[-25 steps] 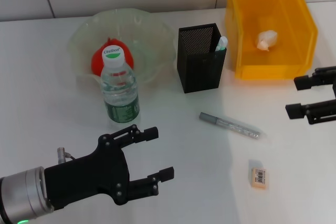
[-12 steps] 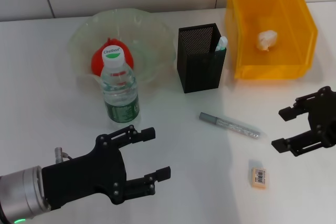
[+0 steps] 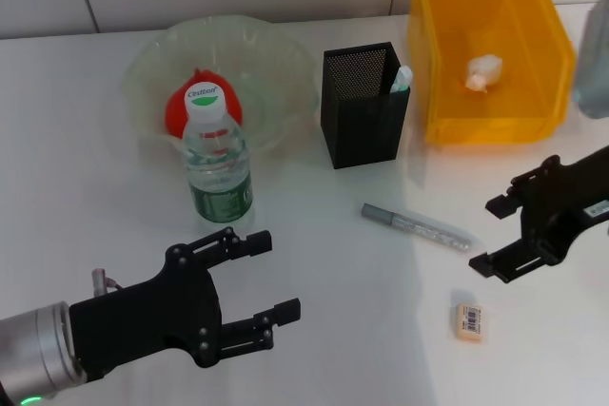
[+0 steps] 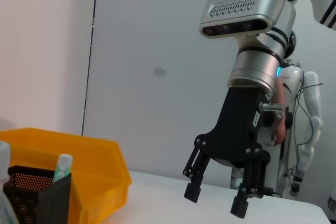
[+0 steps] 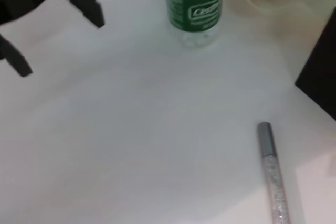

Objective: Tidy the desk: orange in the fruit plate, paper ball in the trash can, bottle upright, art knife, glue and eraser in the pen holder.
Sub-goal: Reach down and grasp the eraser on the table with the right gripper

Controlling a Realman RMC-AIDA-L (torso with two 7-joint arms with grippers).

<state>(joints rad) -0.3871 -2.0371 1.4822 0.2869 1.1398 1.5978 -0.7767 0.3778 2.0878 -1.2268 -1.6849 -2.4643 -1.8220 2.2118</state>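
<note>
The right gripper (image 3: 498, 235) is hovering with fingers spread and empty, just beside the far end of the knife (image 3: 416, 227). The knife is lying flat on the table (image 3: 86, 140), its long axis running from the holder (image 3: 362, 106) toward this gripper. The eraser (image 3: 469, 320) is sitting nearer the robot. The left gripper (image 3: 259, 278), also spread, is idling well apart. The head and right wrist views are showing the knife's textured body (image 5: 273, 174).
</note>
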